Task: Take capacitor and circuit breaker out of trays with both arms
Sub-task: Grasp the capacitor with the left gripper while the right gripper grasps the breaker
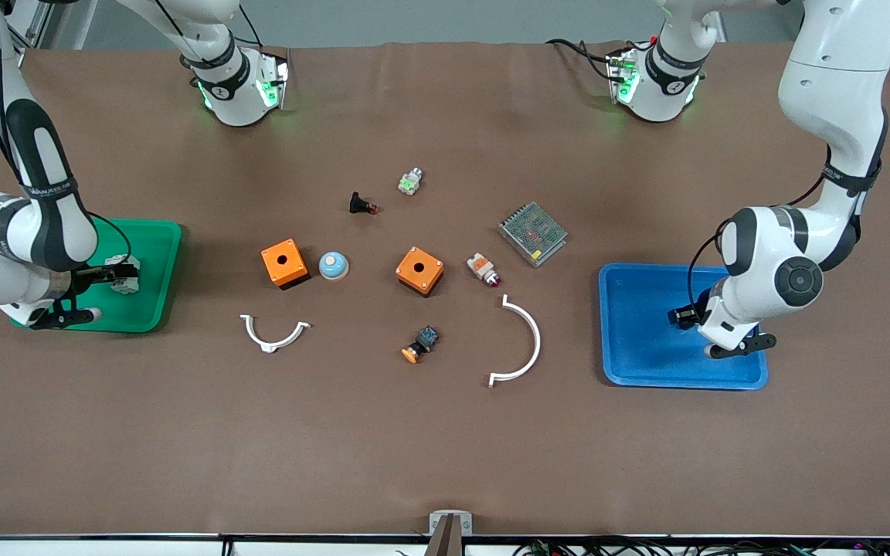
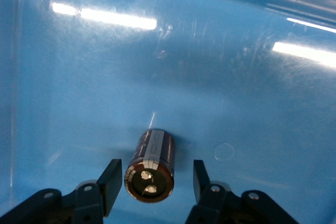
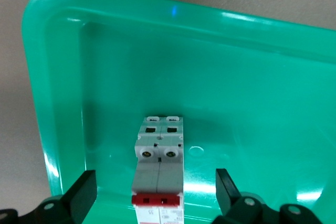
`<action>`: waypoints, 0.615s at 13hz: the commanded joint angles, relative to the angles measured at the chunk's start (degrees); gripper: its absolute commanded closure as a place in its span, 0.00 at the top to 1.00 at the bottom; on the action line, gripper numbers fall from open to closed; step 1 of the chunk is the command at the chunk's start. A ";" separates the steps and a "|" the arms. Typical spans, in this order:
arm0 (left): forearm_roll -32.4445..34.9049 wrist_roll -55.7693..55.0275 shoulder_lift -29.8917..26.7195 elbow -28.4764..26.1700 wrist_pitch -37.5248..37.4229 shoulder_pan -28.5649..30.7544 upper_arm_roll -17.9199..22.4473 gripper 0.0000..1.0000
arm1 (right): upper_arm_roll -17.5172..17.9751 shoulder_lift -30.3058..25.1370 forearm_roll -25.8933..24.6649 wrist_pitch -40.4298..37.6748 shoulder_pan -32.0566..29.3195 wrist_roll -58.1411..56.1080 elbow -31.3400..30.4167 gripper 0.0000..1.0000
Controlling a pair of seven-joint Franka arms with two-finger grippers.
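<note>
The capacitor (image 2: 149, 165), a stubby dark cylinder with two pale spots on its end, lies on the floor of the blue tray (image 1: 646, 363) at the left arm's end of the table. My left gripper (image 2: 156, 174) is low in that tray, open, a finger on each side of the capacitor with a gap at both. The breaker (image 3: 159, 177), a white block with a red lever bar, lies in the green tray (image 1: 155, 309) at the right arm's end. My right gripper (image 3: 155, 179) straddles it, open, its fingers well clear of both sides.
Between the trays lie two orange boxes (image 1: 284, 262) (image 1: 419, 270), a blue dome button (image 1: 333, 266), a black red-tipped button (image 1: 361, 205), a white-and-orange red-tipped part (image 1: 484, 269), a grey meshed unit (image 1: 533, 233), an orange-tipped button (image 1: 420, 344) and two white curved pieces (image 1: 273, 333) (image 1: 521, 344).
</note>
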 commanded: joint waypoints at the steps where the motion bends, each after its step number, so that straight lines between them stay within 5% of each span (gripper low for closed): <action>1: 1.36 0.35 0.41 -0.27 0.91 0.07 -0.22 0.33 | 0.34 0.88 -2.88 -0.12 -0.38 -0.50 -0.24 0.99; 3: 1.36 0.35 0.15 0.07 0.91 -0.29 -0.22 0.02 | 0.34 0.70 -4.03 -1.52 -0.20 -0.41 -0.33 0.76; 4: 1.36 0.35 -0.20 0.51 0.65 -0.29 -0.31 0.00 | 0.34 0.61 -4.47 -2.83 -0.03 -0.32 -0.24 0.32; 6: 1.27 -0.08 -1.08 2.00 0.12 -0.55 -0.57 0.00 | 0.43 0.35 -4.47 -5.56 0.32 0.20 0.46 0.14; 8: 1.27 -0.79 -2.22 2.71 0.12 -1.08 -1.88 0.00 | 0.60 0.09 -4.04 -8.63 0.32 0.55 3.34 0.08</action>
